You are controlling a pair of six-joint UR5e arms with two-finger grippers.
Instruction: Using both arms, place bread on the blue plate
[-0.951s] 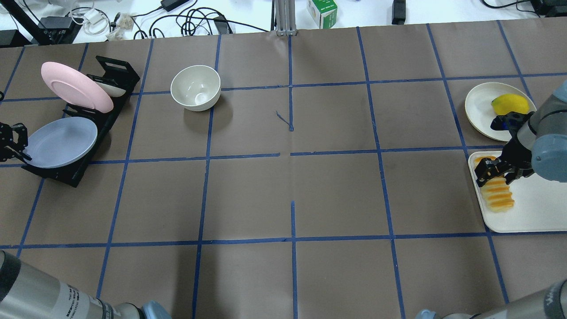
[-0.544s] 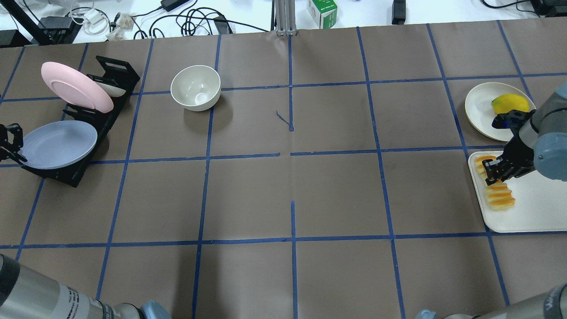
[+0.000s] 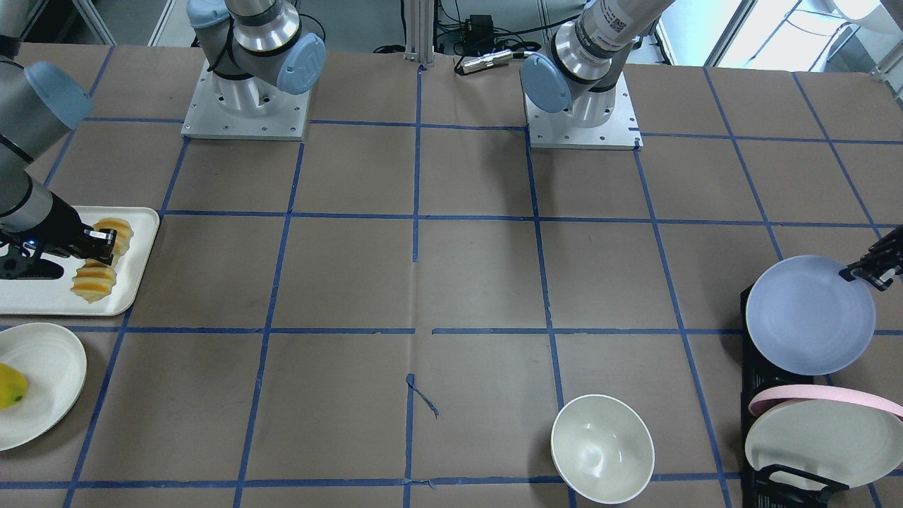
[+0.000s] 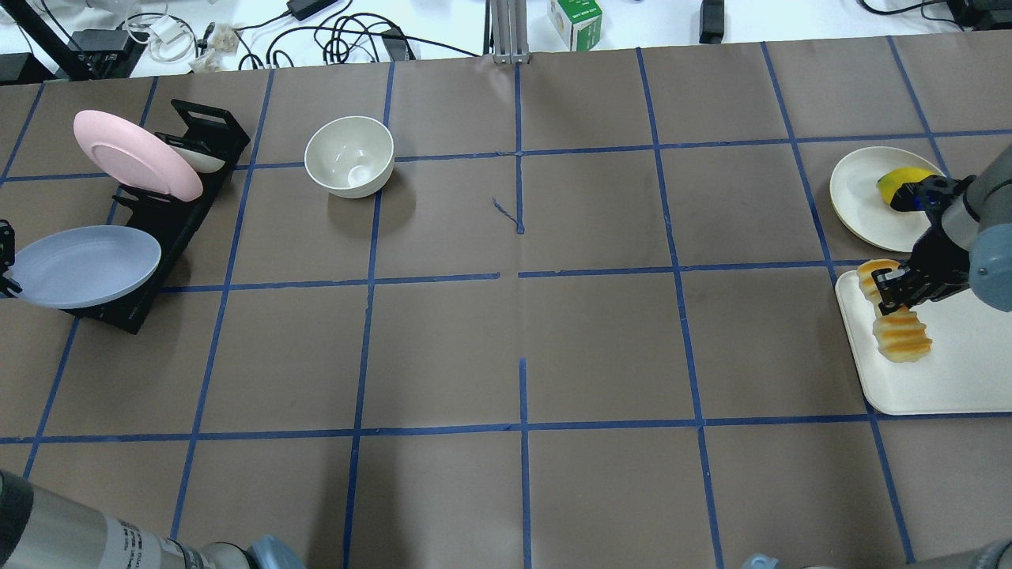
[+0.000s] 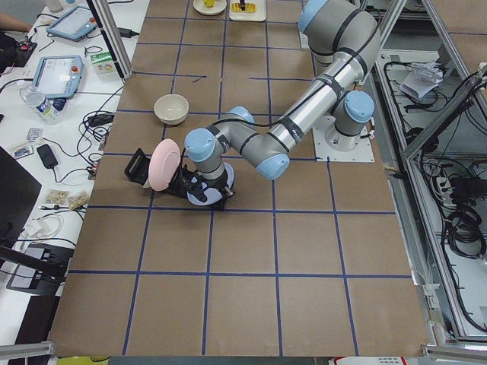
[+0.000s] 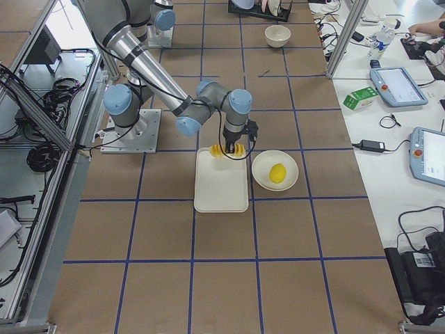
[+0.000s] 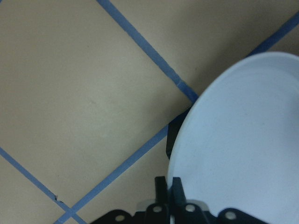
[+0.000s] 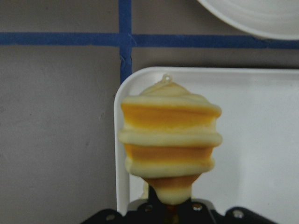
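The bread, a ridged orange-yellow loaf, hangs tilted in my right gripper, which is shut on its middle just above the white tray. It also shows in the front view and fills the right wrist view. The blue plate leans out of the black rack at the far left. My left gripper is shut on the plate's outer rim. In the left wrist view the fingers pinch the plate's edge.
A pink-backed plate stands in the rack behind the blue one. An off-white bowl sits at the back left. A cream plate with a yellow fruit lies beyond the tray.
My right gripper has shut on the bread and raised it off the tray, drifting right. My left gripper has pulled the blue plate leftward, and it now stands steeper.
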